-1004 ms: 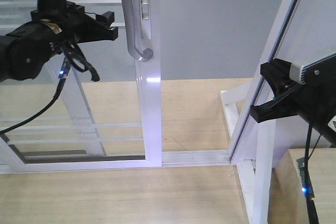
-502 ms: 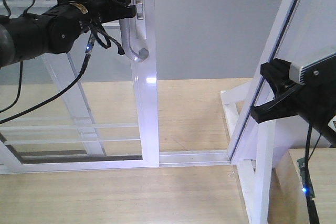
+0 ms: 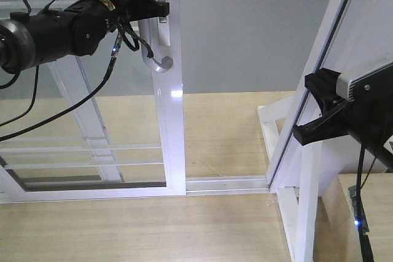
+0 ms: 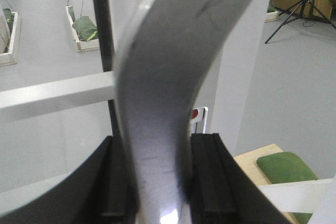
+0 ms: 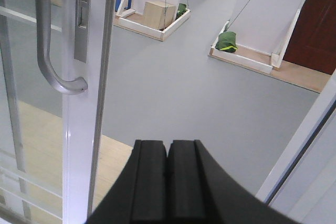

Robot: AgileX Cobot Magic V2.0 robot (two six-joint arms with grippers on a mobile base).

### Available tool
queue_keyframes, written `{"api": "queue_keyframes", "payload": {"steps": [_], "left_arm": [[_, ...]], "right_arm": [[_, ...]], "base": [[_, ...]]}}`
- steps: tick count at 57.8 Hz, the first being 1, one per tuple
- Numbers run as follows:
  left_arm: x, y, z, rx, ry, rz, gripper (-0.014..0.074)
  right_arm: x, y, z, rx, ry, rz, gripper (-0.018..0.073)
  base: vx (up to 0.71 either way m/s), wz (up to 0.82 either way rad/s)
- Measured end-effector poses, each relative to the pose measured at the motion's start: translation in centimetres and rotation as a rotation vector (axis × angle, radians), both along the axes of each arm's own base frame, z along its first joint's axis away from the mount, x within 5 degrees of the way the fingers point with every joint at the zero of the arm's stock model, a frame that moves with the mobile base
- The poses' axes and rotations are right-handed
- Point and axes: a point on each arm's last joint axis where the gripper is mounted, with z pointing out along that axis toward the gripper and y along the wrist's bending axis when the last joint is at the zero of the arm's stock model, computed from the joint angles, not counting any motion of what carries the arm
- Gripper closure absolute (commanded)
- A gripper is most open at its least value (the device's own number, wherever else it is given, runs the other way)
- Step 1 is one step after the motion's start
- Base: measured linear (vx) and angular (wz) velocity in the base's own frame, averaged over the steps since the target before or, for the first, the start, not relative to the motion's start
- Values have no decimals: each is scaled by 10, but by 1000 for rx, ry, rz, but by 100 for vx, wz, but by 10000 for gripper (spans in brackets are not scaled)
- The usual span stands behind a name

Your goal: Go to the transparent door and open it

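Observation:
The transparent door point(image 3: 174, 108) is a white-framed glass panel with thin horizontal bars, standing left of centre in the front view. Its curved silver handle point(image 3: 158, 59) hangs on the right stile. My left gripper point(image 3: 152, 5) reaches in from the upper left and is shut on the handle's upper part. In the left wrist view the handle point(image 4: 163, 77) fills the gap between both black fingers point(image 4: 210, 177). My right gripper point(image 3: 302, 133) hovers at the right, shut and empty. Its wrist view shows the closed gripper point(image 5: 168, 145), with the door stile point(image 5: 86, 103) and handle point(image 5: 44, 51) to the left.
An open gap with grey floor point(image 3: 245, 35) lies between the door stile and the slanted white frame point(image 3: 310, 84) on the right. A floor track point(image 3: 227, 183) runs along the threshold. A second white-framed glass panel point(image 3: 92, 127) stands behind the door. Framed floor beds with green bags point(image 5: 227, 43) lie beyond.
My left arm swung right from beside the door onto the handle and closed there. The door stile sits slightly further left than a second ago. The right arm has not moved.

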Motion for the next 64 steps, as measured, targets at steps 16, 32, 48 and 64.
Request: {"api": "queue_keyframes", "payload": {"steps": [16,32,48,64], "left_arm": [[0,12,6,21,18,19,598],[0,43,14,26,89,79,596],[-1,91,22,29,154,174,596],[-1,138,26,25,183,276,596]], "right_arm": [[0,0,0,6,2,-4,567],[0,0,0,6,3,-4,567],[0,0,0,6,3,-4,567],[0,0,0,6,2,-4,567]], "base": [[0,0],[0,0],[0,0],[0,0]]}}
